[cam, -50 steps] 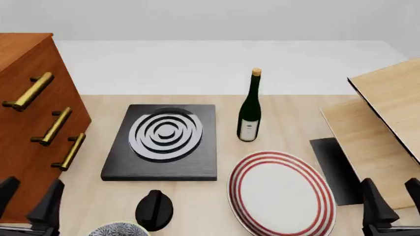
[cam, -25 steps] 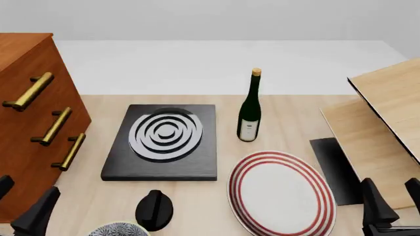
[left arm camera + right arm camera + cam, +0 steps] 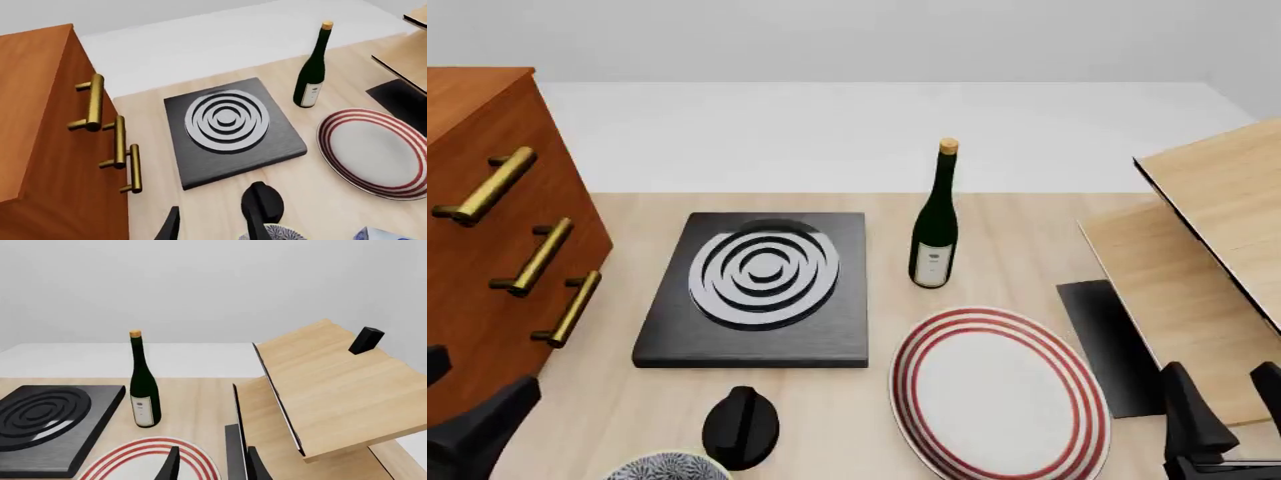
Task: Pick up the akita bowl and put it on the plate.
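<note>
Left gripper is hanging low at the near left table edge, fingers spread apart, gripping nothing. Right gripper is sitting at the near right edge, fingers also parted and empty. Bowl is lying at the near edge, between the left gripper and the plate, just beside a black knob. Plate is resting flat, apart from the bowl. Beyond: black slab, bottle upright, drawer chest far left, wooden shelf right.
</note>
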Action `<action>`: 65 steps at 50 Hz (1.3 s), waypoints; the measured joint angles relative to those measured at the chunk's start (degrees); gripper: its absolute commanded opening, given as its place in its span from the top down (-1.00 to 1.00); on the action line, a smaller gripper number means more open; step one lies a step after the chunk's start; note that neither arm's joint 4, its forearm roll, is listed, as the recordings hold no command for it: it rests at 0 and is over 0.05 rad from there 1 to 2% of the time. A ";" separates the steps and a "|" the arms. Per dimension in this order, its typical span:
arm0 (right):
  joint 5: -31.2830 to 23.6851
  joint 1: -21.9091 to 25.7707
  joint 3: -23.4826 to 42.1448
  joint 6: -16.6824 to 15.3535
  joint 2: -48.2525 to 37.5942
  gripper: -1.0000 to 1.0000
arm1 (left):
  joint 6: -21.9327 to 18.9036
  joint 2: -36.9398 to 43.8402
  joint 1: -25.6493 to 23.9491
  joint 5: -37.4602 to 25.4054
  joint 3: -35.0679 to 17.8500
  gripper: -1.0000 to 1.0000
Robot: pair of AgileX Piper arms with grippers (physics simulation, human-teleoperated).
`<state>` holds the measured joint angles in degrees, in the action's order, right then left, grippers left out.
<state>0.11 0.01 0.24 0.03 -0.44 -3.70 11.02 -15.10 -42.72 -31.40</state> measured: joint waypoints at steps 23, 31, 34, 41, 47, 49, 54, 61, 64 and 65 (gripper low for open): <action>0.00 0.00 0.00 0.00 0.00 -1.00 | -6.27 3.52 -1.59 -12.70 -7.70 -1.00; 0.00 0.00 0.00 0.00 0.00 -1.00 | -6.64 3.17 -1.94 -16.12 -8.96 -1.00; 0.00 0.00 0.00 0.00 0.00 -1.00 | -6.61 2.87 -2.18 -17.07 -8.90 -1.00; 0.00 0.00 0.00 0.00 0.00 -1.00 | -6.45 2.54 -2.96 -18.63 -8.75 -1.00; 0.00 0.00 0.00 0.00 0.00 -1.00 | -6.00 2.22 -3.44 -19.70 -8.39 -1.00; 0.00 0.00 0.00 0.00 0.00 -1.00 | -5.78 2.08 -3.63 -20.02 -8.18 -1.00; 0.00 0.00 0.00 0.00 0.00 -1.00 | -5.36 1.77 -4.06 -20.55 -7.45 -1.00; 0.00 0.00 0.00 0.00 0.00 -1.00 | -4.63 1.31 -4.71 -20.54 -5.77 -1.00; 0.00 0.00 0.00 0.00 0.00 -1.00 | -4.13 1.11 -5.02 -20.39 -4.89 -1.00; 0.00 0.00 0.00 0.00 0.00 -1.00 | -3.94 1.04 -5.15 -20.33 -4.55 -1.00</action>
<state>0.11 0.02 0.24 0.02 -0.44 -7.64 12.06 -20.26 -63.05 -35.95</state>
